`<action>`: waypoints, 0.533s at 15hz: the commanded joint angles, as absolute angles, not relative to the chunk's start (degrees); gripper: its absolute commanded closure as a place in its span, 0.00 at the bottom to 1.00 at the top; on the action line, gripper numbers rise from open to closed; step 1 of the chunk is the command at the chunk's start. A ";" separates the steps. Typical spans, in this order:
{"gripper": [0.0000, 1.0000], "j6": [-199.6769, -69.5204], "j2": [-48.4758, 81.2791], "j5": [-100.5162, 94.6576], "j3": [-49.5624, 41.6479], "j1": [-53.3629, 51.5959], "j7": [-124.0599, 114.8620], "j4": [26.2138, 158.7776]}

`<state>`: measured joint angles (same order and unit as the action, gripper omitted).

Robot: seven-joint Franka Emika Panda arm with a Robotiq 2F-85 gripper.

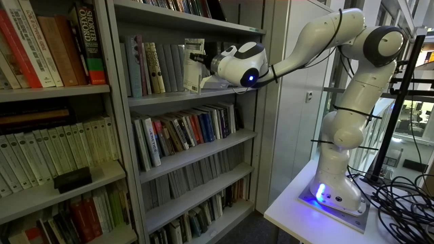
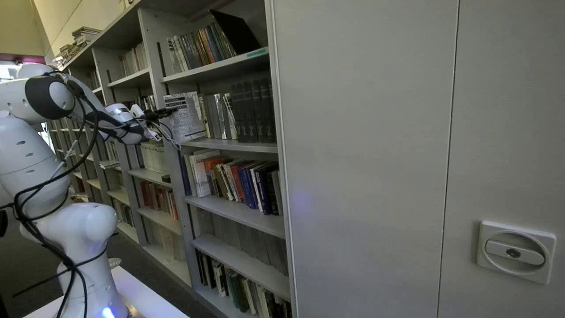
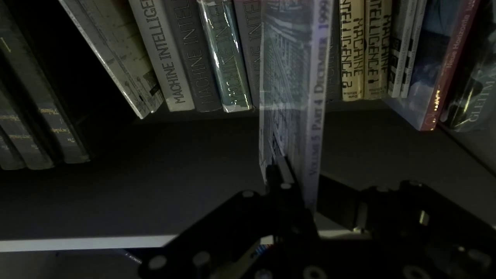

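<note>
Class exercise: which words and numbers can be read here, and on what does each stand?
"VOLUME 5 PART 4 DECEMBER 1999": booklet in the claw
"MACHINE INTELLIGE…": light grey spine
"MACHINE INTEL…": darker grey spine
"…NTELLIGENCE MACHINE 2": yellow spine
"…TELLIGENCE MACHINE 1": neighbouring yellow spine
"Neue Horizonte": red spine
"GLEITMA…": dark spine
"SHORTER OXFORD": black spine
"GENETICS": white spine
Remaining lettering: too small, blurred or cut off.

Office or institute library corner, tall grey bookcases full of books, several Machine Intelligence spines, a Shorter Oxford volume, a Genetics book, plain cupboard doors with a recessed handle, lit rooms visible below.
</note>
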<state>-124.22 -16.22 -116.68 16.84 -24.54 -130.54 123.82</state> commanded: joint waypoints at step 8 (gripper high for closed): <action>0.98 -125.19 -14.46 -117.11 17.90 -23.91 -128.36 120.36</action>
<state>-124.26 -15.36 -116.68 17.28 -24.57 -130.37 122.84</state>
